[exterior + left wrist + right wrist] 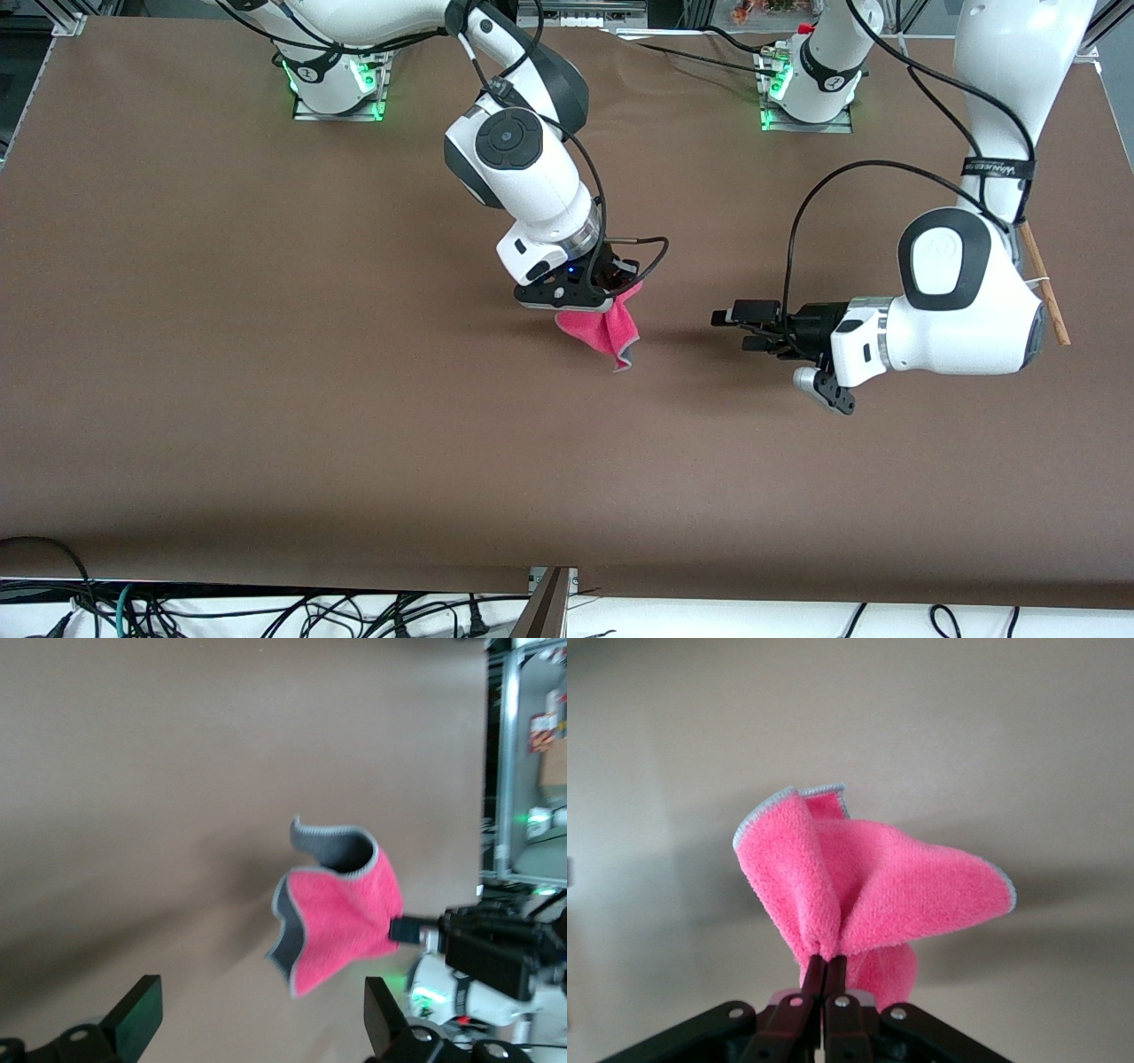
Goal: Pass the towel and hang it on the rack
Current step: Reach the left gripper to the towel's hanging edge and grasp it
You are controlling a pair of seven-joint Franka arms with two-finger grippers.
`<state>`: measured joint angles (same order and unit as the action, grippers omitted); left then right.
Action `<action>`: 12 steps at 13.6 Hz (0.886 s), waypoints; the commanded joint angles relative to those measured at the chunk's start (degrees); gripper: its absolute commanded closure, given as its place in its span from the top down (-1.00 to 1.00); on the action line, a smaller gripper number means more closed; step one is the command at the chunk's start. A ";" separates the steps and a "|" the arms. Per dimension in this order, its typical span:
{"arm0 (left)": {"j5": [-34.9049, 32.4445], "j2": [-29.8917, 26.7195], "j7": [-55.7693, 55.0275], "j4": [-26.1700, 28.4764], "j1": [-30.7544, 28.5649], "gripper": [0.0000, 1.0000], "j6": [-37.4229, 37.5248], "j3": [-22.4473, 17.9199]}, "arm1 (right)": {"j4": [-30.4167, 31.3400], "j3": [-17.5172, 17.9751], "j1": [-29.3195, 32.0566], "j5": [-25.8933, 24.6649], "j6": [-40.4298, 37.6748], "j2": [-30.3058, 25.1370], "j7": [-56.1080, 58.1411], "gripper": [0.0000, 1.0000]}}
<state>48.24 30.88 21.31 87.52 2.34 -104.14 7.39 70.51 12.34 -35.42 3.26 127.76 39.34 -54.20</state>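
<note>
The right gripper (pixel 592 292) is pinching the towel (pixel 604 330) at centre frame, its fingers (pixel 824 979) clamped tight on a gathered edge, pink folds dangling over the table (pixel 266 354). At centre-right, the left gripper (pixel 740 328) is pointing at it, jaws spread wide, holding nothing.

Small fuzzy pink towel (pixel 606 330) with dark grey underside and pale grey edging, hanging in loose folds above the brown table's middle; a thin brown rod of the rack (pixel 1045 285) shows at the left arm's end
</note>
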 commanded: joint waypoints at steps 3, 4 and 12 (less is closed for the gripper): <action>6.77 3.48 -17.74 -1.47 1.43 1.00 -1.06 -0.18 | -2.13 0.49 0.35 5.17 -0.14 -0.41 -0.82 -1.00; 6.86 3.48 -23.72 -1.56 1.79 1.00 -2.28 -0.18 | -2.22 0.49 0.35 5.70 -0.14 -0.49 -0.82 -1.00; 6.69 3.57 -42.57 -5.61 7.75 1.00 -6.41 -0.18 | -3.01 0.49 1.06 7.20 -0.23 -0.67 -0.73 -1.00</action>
<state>53.93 34.02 -18.06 83.17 8.13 -108.65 7.65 67.76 12.36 -34.94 9.31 127.77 39.25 -54.34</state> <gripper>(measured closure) 0.000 0.982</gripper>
